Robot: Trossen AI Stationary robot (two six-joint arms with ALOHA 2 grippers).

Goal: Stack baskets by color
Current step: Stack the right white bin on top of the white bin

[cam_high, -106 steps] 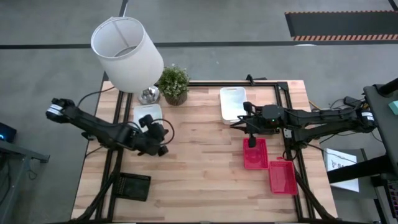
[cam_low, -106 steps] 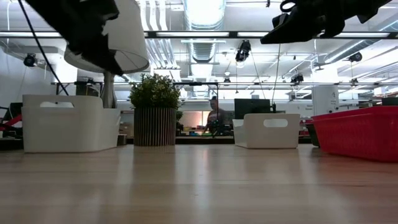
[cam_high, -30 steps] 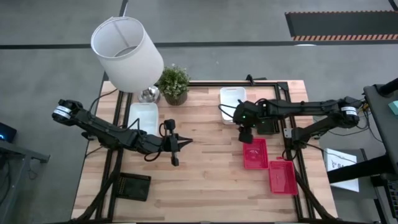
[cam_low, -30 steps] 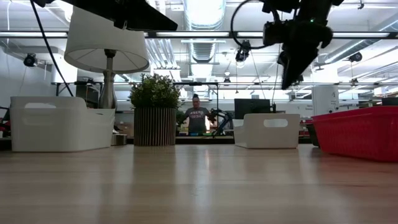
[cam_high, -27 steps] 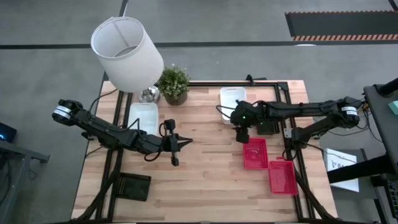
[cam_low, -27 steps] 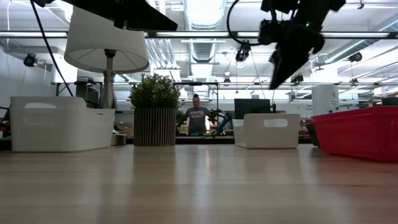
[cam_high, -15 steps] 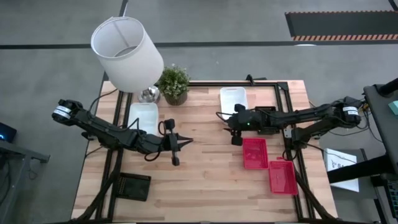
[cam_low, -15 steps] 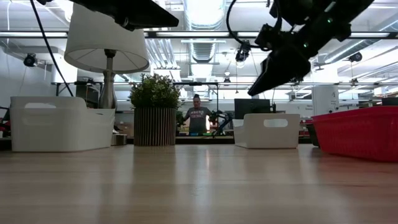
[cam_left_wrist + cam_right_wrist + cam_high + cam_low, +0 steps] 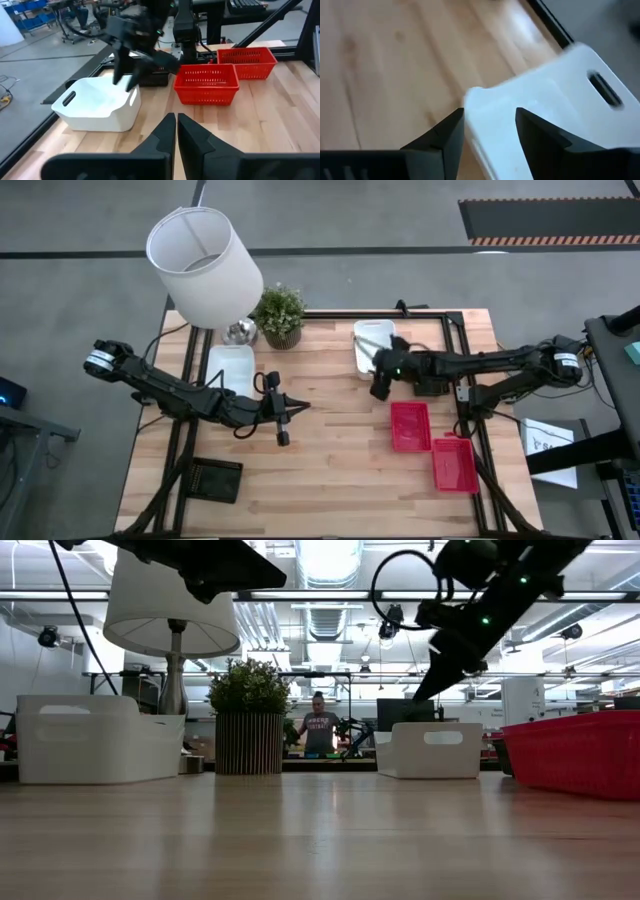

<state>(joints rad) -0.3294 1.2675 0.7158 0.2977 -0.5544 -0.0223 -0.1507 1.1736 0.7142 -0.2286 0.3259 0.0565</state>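
Right fingers [image 9: 377, 376] now over white basket [image 9: 370, 340]

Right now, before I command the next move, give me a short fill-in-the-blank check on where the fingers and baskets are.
1. The right gripper hovers with open fingers over a smooth ____ plastic basket.
2. The left gripper fingers are ____.
3. Two ____ mesh-sided baskets sit near the right arm.
4. The potted plant stands beside the white ____.

Missing: white; shut; red; lampshade

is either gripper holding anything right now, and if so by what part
Nothing is held. The right gripper is open, its fingers straddling a corner of the white basket without gripping it. The left gripper is shut and empty over the table's middle.
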